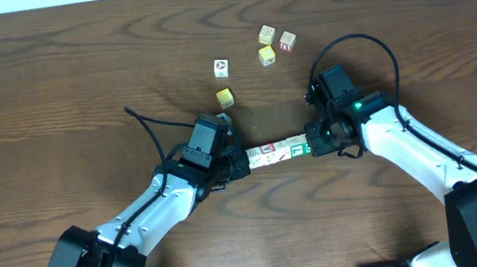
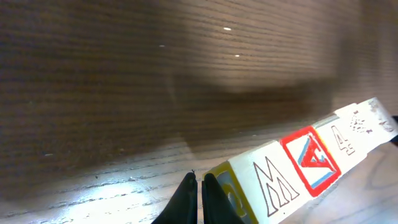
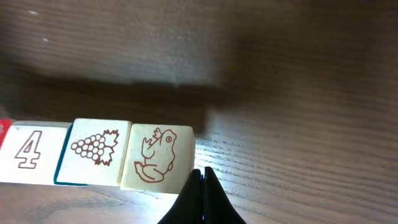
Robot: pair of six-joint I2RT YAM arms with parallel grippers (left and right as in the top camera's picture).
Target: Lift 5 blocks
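Note:
Several picture blocks (image 1: 277, 153) form one straight row between my two grippers. In the left wrist view the row (image 2: 298, 163) shows an M, a red-framed A and a 4. The right wrist view of the row (image 3: 99, 152) shows a frog, grapes and the 4. My left gripper (image 1: 241, 162) (image 2: 200, 180) is shut, its tips pressed against the row's left end. At the other end my right gripper (image 1: 314, 145) (image 3: 203, 175) is shut too, and it touches the frog block. Nothing sits between either pair of fingers. The row's shadow falls on the wood some way off from it.
Loose cubes lie behind the row: a white one (image 1: 222, 66), a yellow one (image 1: 226, 97), a cream one (image 1: 267, 33), another yellow one (image 1: 267, 54) and a red-marked one (image 1: 287, 42). Black cables arc over both arms.

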